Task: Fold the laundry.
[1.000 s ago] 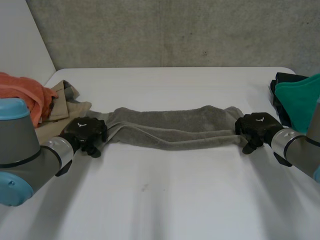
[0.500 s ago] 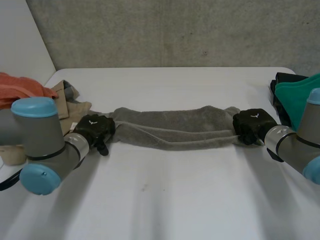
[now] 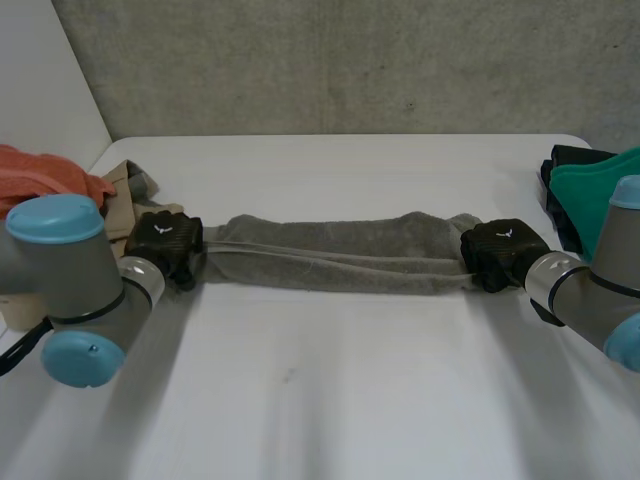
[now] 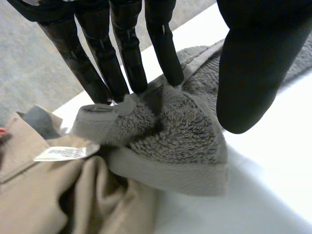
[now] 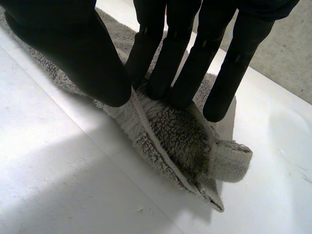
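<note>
The white surface [image 3: 320,400] is bare in front. Across its middle a grey towel [image 3: 330,255], doubled lengthwise into a band, lies stretched between the left robot hand [image 3: 165,240] and the right robot hand [image 3: 500,250], each pinching one short end between fingers and thumb. The next move is probably to lift the towel with both hands and hold it spread between them, clear of the tan garment [image 4: 58,195] touching the left end; an orange cloth [image 3: 45,170] and a teal cloth [image 3: 595,195] wait farther off.
</note>
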